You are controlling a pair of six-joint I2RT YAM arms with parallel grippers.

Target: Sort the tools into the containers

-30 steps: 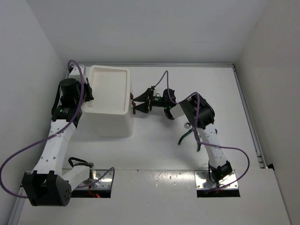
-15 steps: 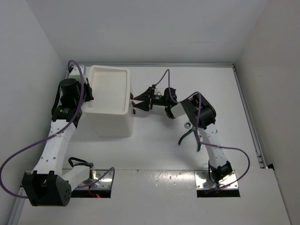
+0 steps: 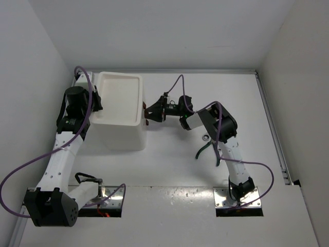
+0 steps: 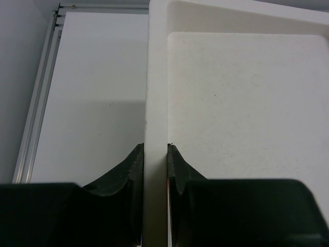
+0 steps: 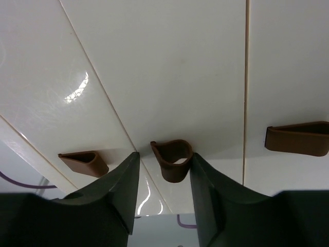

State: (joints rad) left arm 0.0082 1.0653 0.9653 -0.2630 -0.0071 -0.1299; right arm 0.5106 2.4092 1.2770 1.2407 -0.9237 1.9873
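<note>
The biggest thing on my screen is the white table (image 3: pixel 169 170), and on it, upper left of centre in the overhead view, stands one white box (image 3: pixel 121 136) with a shallow tray top (image 3: pixel 119 98). I have two arms in view. The left arm (image 3: pixel 64 149) runs up the left side of the frame to the box's left edge. The right arm (image 3: pixel 234 154) rises from the lower right and bends left across the middle to the box's right face.

On the left wrist feed, the left jaws are pinched narrow on the tray's raised rim, one on each side of that thin wall.

The right wrist feed shows three drawer fronts (image 5: pixel 169 62), each with one reddish-brown knob, three knobs in all. The right jaws stand part-way apart around the middle knob (image 5: pixel 172 158). The right one looks to be against it, while a sliver of gap shows on the left. The other two knobs (image 5: pixel 85 162) sit outside the jaws.

One pair of green-handled pliers (image 3: pixel 204 149) lies on the table, lower right of centre, partly under the right arm.
</note>
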